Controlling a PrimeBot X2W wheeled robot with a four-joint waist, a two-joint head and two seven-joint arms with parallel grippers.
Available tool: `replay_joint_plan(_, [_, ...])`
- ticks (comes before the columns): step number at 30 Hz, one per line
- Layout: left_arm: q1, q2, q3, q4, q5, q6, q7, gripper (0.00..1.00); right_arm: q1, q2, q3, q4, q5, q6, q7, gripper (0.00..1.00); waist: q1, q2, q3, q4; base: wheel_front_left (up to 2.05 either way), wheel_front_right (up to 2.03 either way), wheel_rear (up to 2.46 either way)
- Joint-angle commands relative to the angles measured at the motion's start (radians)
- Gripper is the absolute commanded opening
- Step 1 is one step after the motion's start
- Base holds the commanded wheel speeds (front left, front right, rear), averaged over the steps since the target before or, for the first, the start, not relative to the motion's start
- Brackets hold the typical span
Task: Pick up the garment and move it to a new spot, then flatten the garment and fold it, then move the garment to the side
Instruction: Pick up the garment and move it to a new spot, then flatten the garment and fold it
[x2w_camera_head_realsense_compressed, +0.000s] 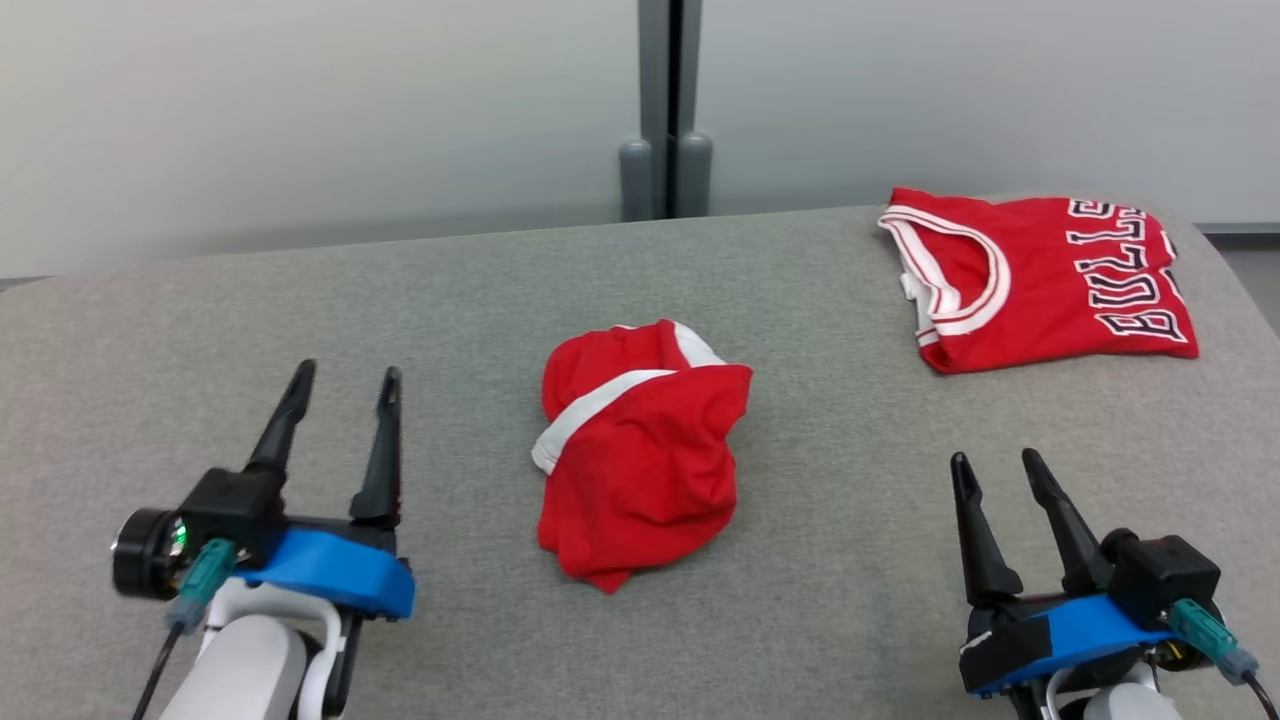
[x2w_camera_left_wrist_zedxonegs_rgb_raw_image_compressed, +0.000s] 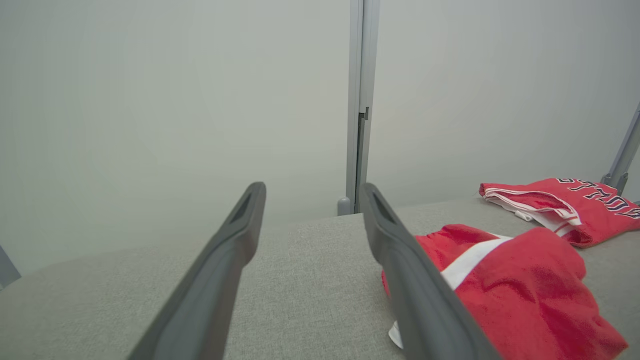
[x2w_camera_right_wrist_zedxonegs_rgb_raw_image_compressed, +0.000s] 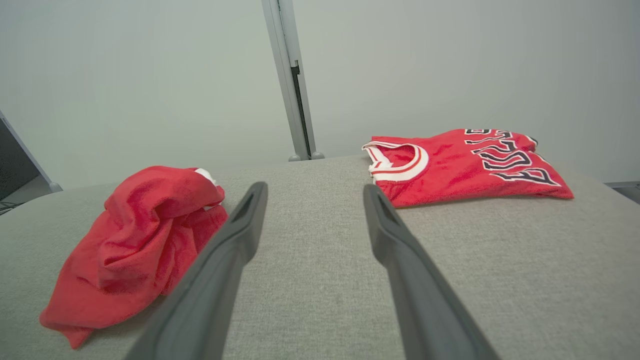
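The head camera looked forward and down from above the near edge of the grey fabric worktop, with the left gripper at lower left and the right gripper at lower right. Each wrist camera sat well above the surface and looked along its own fingers toward the pale wall. All three views shared the crumpled red garment, the folded red jersey and the grey post.

Soft red cloth garment, matt grey woven tabletop
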Motion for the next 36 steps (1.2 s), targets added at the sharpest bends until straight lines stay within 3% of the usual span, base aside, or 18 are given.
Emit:
replay_joint_plan(1, [0.058, 0.008, 0.051, -0.051, 0.019, 0.010, -0.004, 1.00, 0.018, -0.002, -0.012, -0.003, -0.008, 0.000, 0.004, 1.00, 0.0001, 0.0000, -0.006, 0.029, 0.00, 0.00, 0.00])
replay_joint_plan(15, [0.315, -0.037, 0.243, -0.158, 0.087, 0.006, -0.004, 1.00, 0.077, -0.003, -0.034, 0.002, -0.010, 0.000, 0.014, 1.00, 0.0001, 0.0000, -0.077, 0.116, 0.00, 0.00, 0.00])
replay_joint_plan(19, [0.354, -0.049, 0.254, -0.141, 0.098, -0.003, -0.004, 0.99, 0.100, -0.003, -0.035, -0.003, -0.015, 0.000, 0.023, 1.00, 0.0001, 0.0000, -0.088, 0.128, 0.00, 0.00, 0.00])
replay_joint_plan(20, [0.358, -0.052, 0.257, -0.139, 0.103, -0.005, -0.004, 0.94, 0.106, -0.003, -0.035, -0.005, -0.014, 0.000, 0.025, 1.00, 0.0001, 0.0000, -0.090, 0.130, 0.00, 0.00, 0.00])
replay_joint_plan(22, [0.374, -0.056, 0.260, -0.126, 0.101, -0.007, -0.004, 1.00, 0.112, -0.003, -0.036, -0.010, -0.015, 0.000, 0.031, 1.00, 0.0001, 0.0000, -0.093, 0.132, 0.00, 0.00, 0.00])
replay_joint_plan(36, [0.379, -0.073, 0.262, -0.080, 0.118, -0.025, -0.004, 1.00, 0.144, -0.003, -0.035, -0.025, -0.012, 0.000, 0.055, 1.00, 0.0001, 0.0000, -0.102, 0.122, 0.00, 0.00, 0.00])
